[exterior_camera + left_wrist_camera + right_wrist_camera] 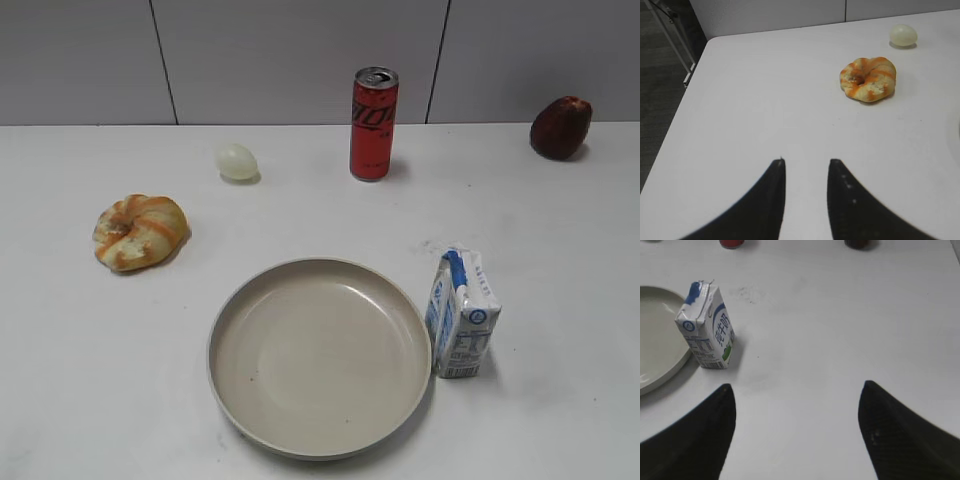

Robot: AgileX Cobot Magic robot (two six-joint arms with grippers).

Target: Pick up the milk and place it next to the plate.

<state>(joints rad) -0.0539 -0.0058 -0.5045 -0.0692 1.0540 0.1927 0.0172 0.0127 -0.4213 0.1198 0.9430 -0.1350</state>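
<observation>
The milk (463, 315), a small white carton with blue print, stands upright on the table, touching or almost touching the right rim of the large beige plate (320, 355). In the right wrist view the milk (706, 326) stands beside the plate's rim (660, 371). My right gripper (797, 387) is open and empty, nearer the camera than the milk and to its right, apart from it. My left gripper (806, 162) is open with a narrow gap and empty, over bare table at the left. Neither gripper shows in the exterior view.
A tall red can (373, 124) stands at the back middle, a pale egg (237, 161) to its left, a dark red fruit (560, 127) at the back right. A glazed pastry (140, 231) lies at the left. The table's left edge (675, 117) shows in the left wrist view.
</observation>
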